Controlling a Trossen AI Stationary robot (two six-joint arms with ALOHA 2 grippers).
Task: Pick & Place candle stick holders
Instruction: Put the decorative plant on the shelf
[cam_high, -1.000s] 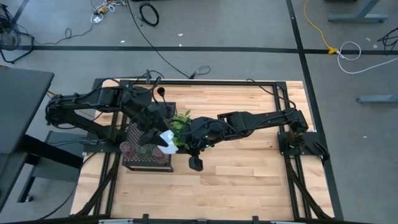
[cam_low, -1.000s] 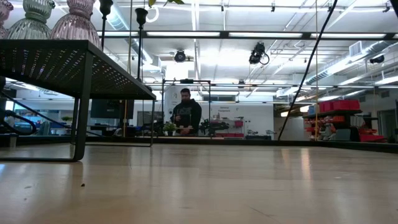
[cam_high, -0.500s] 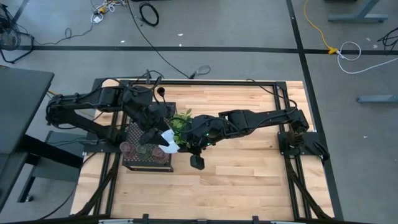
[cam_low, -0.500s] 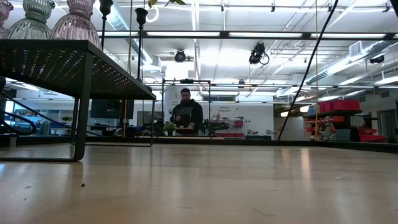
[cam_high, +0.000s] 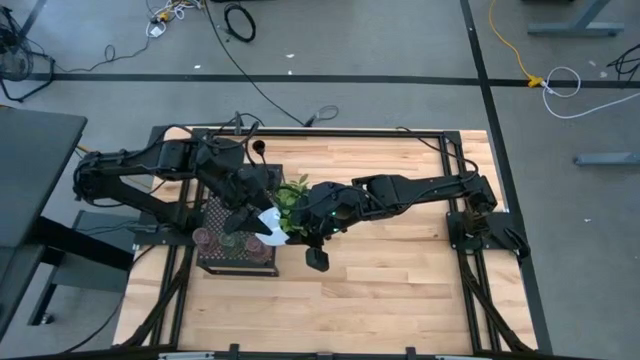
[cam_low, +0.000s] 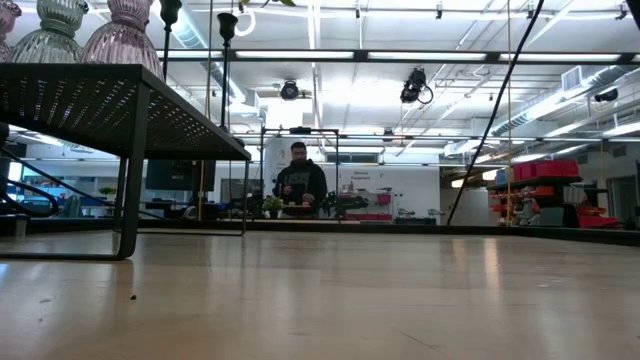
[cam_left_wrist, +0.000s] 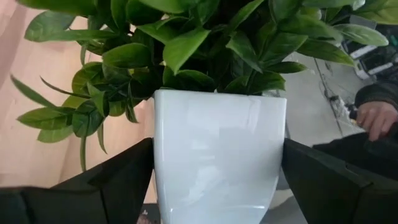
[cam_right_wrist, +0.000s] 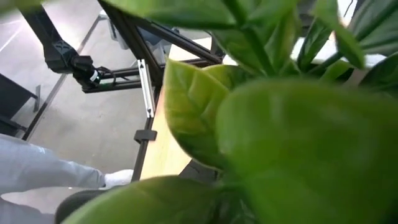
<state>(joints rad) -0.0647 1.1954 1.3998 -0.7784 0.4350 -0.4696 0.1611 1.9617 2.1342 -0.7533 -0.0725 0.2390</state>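
A green leafy plant (cam_high: 291, 194) in a white pot (cam_left_wrist: 217, 143) hangs tilted above the right edge of the black perforated stand (cam_high: 240, 263), with my left gripper (cam_high: 262, 226) closed on the pot. My right gripper (cam_high: 302, 222) reaches into the leaves from the right; foliage (cam_right_wrist: 280, 137) hides its fingers. Pale green (cam_low: 55, 30) and pinkish (cam_low: 130, 35) glass candle stick holders stand on the stand's top (cam_low: 100, 90). Two black holders' cups (cam_low: 170, 10) (cam_low: 228, 22) rise on thin stems behind them. My left gripper pinches the white pot between its two fingers, one on each of two opposite flat side walls (cam_left_wrist: 157, 171) (cam_left_wrist: 280, 171), low on the pot. The fingers come from the table's left, slanting down. The pot is lifted clear and tilted.
Bare tabletop (cam_high: 400, 280) spreads to the right and near side. A person (cam_low: 300, 182) stands far behind the table, and a hand (cam_left_wrist: 376, 118) shows beyond the pot.
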